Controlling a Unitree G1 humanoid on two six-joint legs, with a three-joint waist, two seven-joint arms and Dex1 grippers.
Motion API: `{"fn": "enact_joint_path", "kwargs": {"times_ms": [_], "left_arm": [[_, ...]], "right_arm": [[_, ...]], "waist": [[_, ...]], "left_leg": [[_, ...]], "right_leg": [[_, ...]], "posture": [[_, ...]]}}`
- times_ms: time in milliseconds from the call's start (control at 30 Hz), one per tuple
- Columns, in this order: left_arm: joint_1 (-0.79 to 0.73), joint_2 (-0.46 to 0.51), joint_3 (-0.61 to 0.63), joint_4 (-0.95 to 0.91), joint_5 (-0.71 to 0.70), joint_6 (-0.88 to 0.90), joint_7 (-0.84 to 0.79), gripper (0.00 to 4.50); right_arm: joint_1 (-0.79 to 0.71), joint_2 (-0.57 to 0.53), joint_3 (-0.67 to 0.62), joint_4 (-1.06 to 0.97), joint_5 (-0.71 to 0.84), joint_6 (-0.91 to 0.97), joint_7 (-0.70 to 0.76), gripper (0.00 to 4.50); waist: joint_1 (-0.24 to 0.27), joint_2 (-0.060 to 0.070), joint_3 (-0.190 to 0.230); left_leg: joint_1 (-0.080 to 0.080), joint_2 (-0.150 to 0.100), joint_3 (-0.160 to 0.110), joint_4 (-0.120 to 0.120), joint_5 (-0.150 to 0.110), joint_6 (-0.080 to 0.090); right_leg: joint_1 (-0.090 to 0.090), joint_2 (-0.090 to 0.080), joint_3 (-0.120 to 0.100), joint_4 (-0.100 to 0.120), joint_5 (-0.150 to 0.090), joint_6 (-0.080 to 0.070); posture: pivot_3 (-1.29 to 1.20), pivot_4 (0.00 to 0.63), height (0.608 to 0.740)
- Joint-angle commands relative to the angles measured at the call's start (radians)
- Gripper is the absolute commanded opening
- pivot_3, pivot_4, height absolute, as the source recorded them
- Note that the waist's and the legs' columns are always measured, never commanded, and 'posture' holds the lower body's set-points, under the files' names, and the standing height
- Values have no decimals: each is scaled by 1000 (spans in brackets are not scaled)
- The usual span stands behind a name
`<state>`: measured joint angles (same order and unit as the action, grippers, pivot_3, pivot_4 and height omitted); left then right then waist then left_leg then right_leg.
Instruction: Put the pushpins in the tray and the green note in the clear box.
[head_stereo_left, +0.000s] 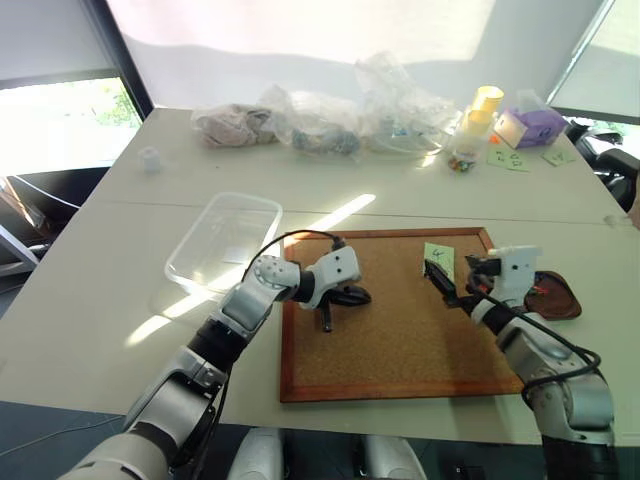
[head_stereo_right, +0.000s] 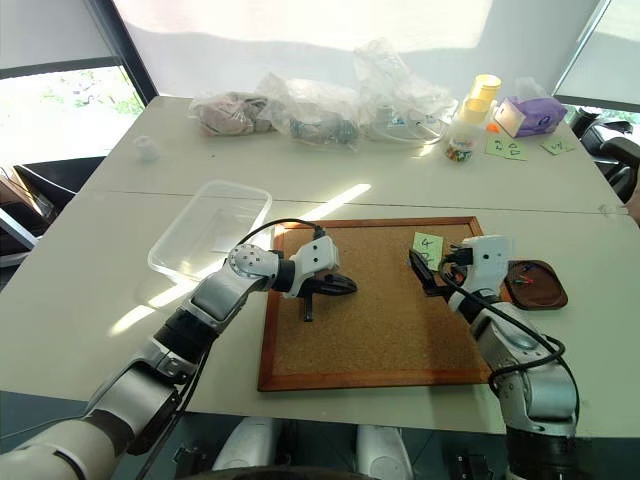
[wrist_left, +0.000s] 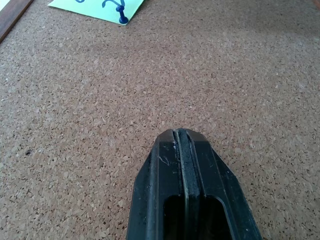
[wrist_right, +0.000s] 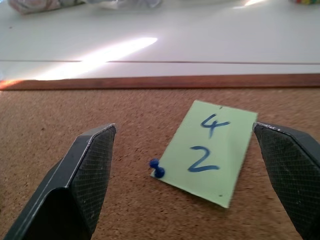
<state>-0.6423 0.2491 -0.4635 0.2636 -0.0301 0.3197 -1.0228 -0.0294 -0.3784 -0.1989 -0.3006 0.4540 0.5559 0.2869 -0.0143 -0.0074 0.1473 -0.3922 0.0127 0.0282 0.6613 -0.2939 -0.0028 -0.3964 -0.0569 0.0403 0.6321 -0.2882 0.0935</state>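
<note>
Right fingers (wrist_right: 90, 165) spread wide, empty; left fingers (wrist_left: 182, 165) closed.

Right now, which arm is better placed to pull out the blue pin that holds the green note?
The right. Its hand is open and faces the blue pin on the green note. The left hand is shut, farther along the cork board.

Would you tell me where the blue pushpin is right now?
The blue pushpin sits at the green note's corner on the cork board, ahead of the open right gripper.
</note>
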Motion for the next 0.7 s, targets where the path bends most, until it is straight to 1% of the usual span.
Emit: {"fn": "enact_joint_path", "kwargs": {"times_ms": [33, 267, 333, 400, 500, 567, 600, 633, 700], "left_arm": [[31, 29, -35, 71, 64, 38, 25, 0], [33, 30, -35, 67, 64, 41, 25, 0], [34, 31, -36, 66, 64, 42, 24, 0], [34, 32, -36, 64, 65, 42, 23, 0], [35, 33, -37, 63, 65, 44, 22, 0], [35, 32, -37, 64, 65, 44, 22, 0], [35, 32, -37, 64, 65, 43, 22, 0], [35, 32, -37, 65, 65, 43, 22, 0], [34, 32, -37, 65, 64, 43, 22, 0]], "right_arm": [[-20, 5, 17, 6, -18, -26, 15, 4468], [-29, 18, 37, 54, -53, -47, 22, 4468], [-30, 20, 40, 59, -59, -51, 24, 3944], [-29, 23, 42, 58, -64, -52, 24, 3188], [-25, 25, 55, 53, -75, -53, 25, 1700], [-21, 24, 61, 52, -83, -55, 25, 514], [-20, 25, 62, 52, -86, -55, 24, 215], [-19, 26, 62, 51, -88, -55, 24, 94], [-17, 27, 62, 50, -92, -53, 24, 94]], "waist": [[0, 0, 0], [-1, 0, 0], [-1, 0, 0], [-1, 0, 0], [-1, 0, 0], [-1, 0, 0], [-1, 0, 0], [-2, 0, 0], [-1, 0, 0]], "left_leg": [[0, 0, 0, 0, 0, 0], [0, 0, 0, 0, 0, 0], [0, 0, 1, 0, 0, 0], [0, 0, 1, 0, 0, 0], [0, 0, 1, 0, 0, 0], [0, 0, 1, -1, 0, 0], [0, 0, 1, -1, 0, 0], [0, 0, 1, -1, 0, 0], [0, 0, 1, -1, 0, 0]], "right_leg": [[0, 0, 0, 0, 0, 0], [0, -1, 0, 0, 0, 0], [0, -1, 0, 0, 0, 0], [0, -1, 0, 0, 0, 0], [0, -1, 0, 0, 0, 0], [0, -1, 0, 0, 0, 0], [0, -1, 0, 0, 0, 0], [0, -1, 0, -1, 0, 0], [0, -1, 0, -1, 0, 0]], "posture": [[0, 150, 740], [0, 150, 740], [0, 150, 740], [0, 150, 740], [0, 150, 740], [0, 150, 740], [0, 150, 740], [0, 150, 740], [0, 150, 740]]}}
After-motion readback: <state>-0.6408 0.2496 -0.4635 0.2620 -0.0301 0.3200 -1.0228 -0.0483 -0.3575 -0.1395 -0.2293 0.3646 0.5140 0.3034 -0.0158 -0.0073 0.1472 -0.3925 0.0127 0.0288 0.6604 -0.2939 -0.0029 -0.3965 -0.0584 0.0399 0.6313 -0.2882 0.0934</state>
